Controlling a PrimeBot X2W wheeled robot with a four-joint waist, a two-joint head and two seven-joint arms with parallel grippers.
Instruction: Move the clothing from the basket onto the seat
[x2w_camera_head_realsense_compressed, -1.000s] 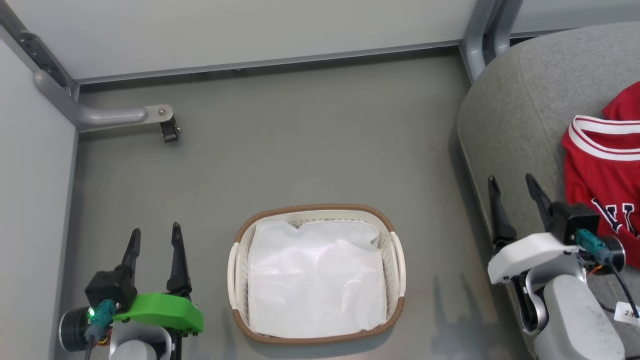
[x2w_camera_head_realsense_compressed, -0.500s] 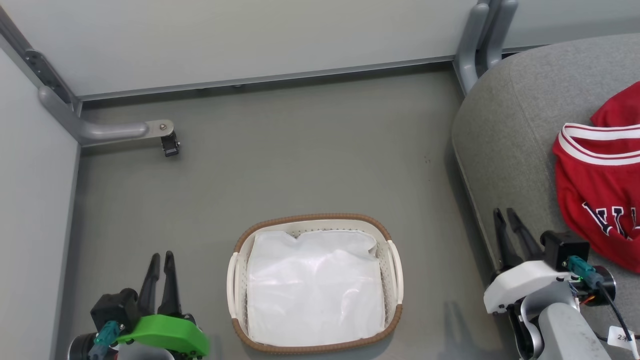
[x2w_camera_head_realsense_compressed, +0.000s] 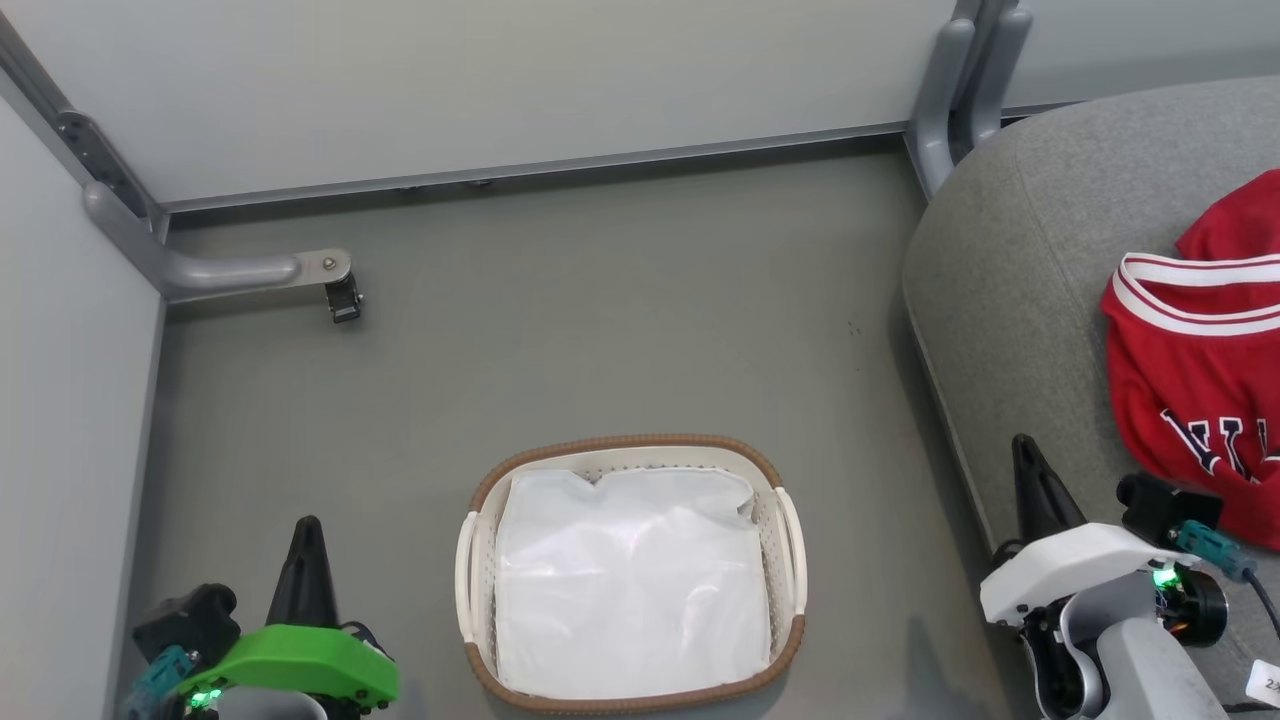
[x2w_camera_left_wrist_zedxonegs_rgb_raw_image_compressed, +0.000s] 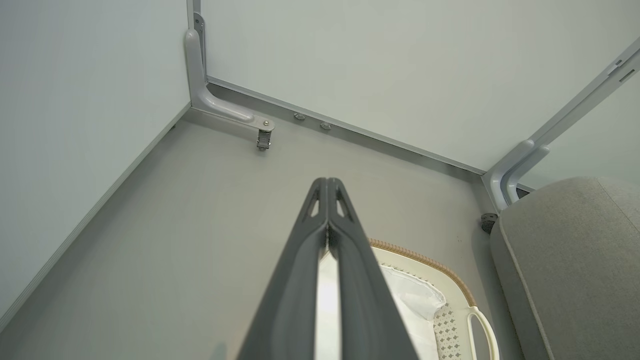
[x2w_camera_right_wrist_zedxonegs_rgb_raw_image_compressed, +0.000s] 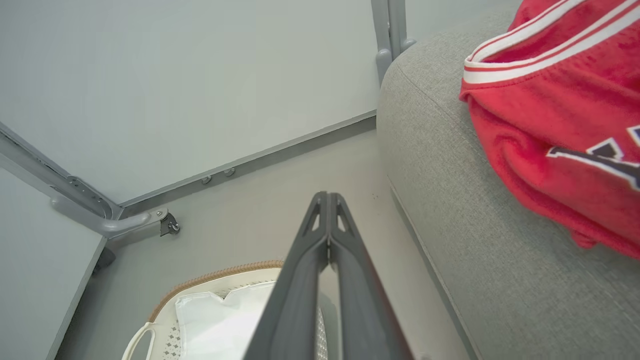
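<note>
Left claw (x2w_camera_head_realsense_compressed: 305, 524) and right claw (x2w_camera_head_realsense_compressed: 1022, 446) pressed together, empty. Clothing (x2w_camera_head_realsense_compressed: 1200, 380) on seat (x2w_camera_head_realsense_compressed: 1010, 300), inward of its left edge (right claw nearer); basket (x2w_camera_head_realsense_compressed: 630, 441) holds a white sheet (x2w_camera_head_realsense_compressed: 630, 585).

The clothing (x2w_camera_head_realsense_compressed: 1200, 380) at three o'clock is bright red, with white stripes and dark, white-edged lettering. The seat (x2w_camera_head_realsense_compressed: 1010, 300) is a speckled grey weave. At six o'clock the basket (x2w_camera_head_realsense_compressed: 620, 442) is white and dotted with holes, its rim braided brown; the sheet (x2w_camera_head_realsense_compressed: 630, 580) is plain white. The floor (x2w_camera_head_realsense_compressed: 560, 320) is flat grey. The left gripper (x2w_camera_head_realsense_compressed: 306, 525) wears green, the right gripper (x2w_camera_head_realsense_compressed: 1022, 445) white.
</note>
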